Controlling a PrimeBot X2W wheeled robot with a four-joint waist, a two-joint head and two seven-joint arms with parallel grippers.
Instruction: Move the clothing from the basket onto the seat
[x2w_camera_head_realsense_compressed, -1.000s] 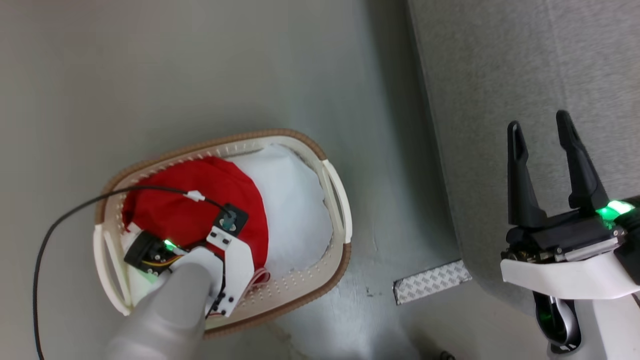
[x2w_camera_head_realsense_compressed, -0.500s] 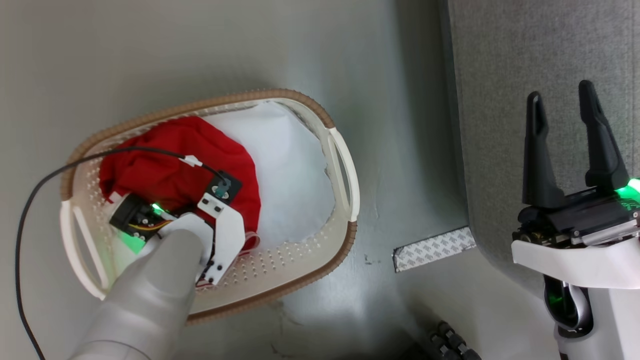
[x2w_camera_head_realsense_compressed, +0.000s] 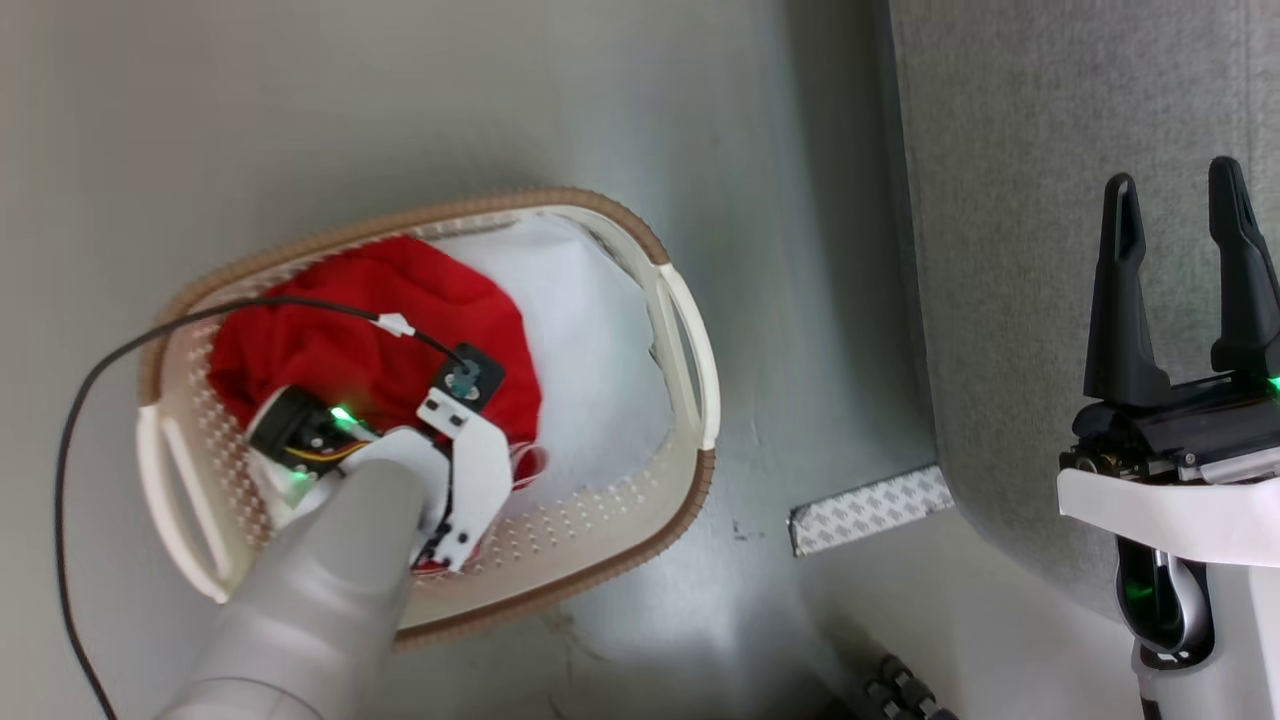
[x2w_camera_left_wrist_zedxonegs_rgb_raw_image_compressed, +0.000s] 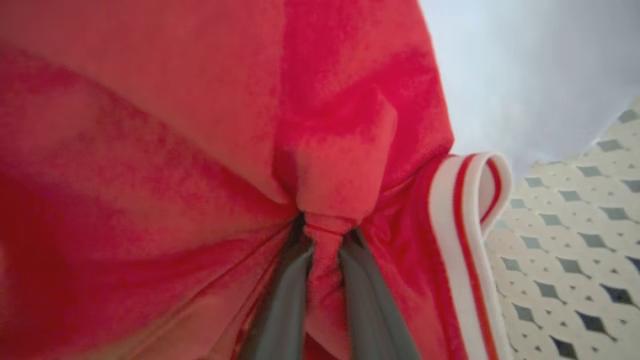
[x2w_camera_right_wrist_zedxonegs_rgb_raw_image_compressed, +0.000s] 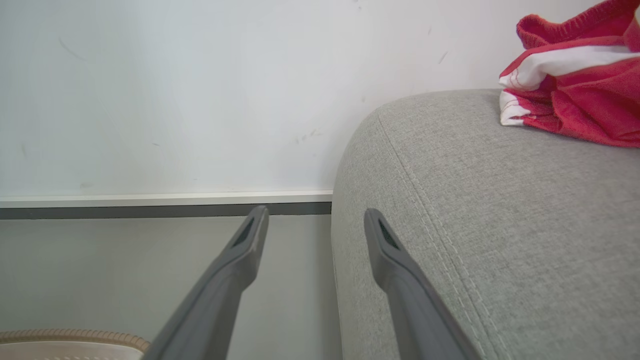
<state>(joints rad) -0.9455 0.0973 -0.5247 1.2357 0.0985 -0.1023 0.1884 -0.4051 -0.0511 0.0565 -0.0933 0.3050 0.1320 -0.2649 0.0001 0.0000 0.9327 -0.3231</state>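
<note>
A: State of the left gripper (x2w_camera_left_wrist_zedxonegs_rgb_raw_image_compressed: 326, 245)?
B: Fingers pinched almost together on a bunched fold of the red garment (x2w_camera_head_realsense_compressed: 400, 320). The fabric is squeezed between them at 6 o'clock in the left wrist view. A white-and-red trim band hangs at 3 o'clock there.
A: Where's that garment?
B: Inside the basket (x2w_camera_head_realsense_compressed: 590, 520), head view 8 o'clock. The red heap fills the basket's 9 o'clock half and white material (x2w_camera_head_realsense_compressed: 600, 370) covers the 3 o'clock half. The left wrist sits over the heap's 6 o'clock edge, hiding the fingers in the head view.
A: Right gripper (x2w_camera_head_realsense_compressed: 1172, 178)?
B: Spread wide, nothing between the fingers. Head view 3 o'clock, tips pointing to 12, in front of the seat (x2w_camera_head_realsense_compressed: 1030, 150).
A: Seat?
B: Grey upholstery, head view 1 to 4 o'clock, apart from the basket with floor (x2w_camera_head_realsense_compressed: 780, 300) between. In the right wrist view a striped garment (x2w_camera_right_wrist_zedxonegs_rgb_raw_image_compressed: 585, 100), red with white, lies on top of it at 2 o'clock.
A: Anything else?
B: A black cable (x2w_camera_head_realsense_compressed: 230, 308) crosses the basket rim from 9 o'clock to the left wrist. A patterned tape strip (x2w_camera_head_realsense_compressed: 870, 510) lies on the floor at 4 o'clock, just beside the seat's base.
</note>
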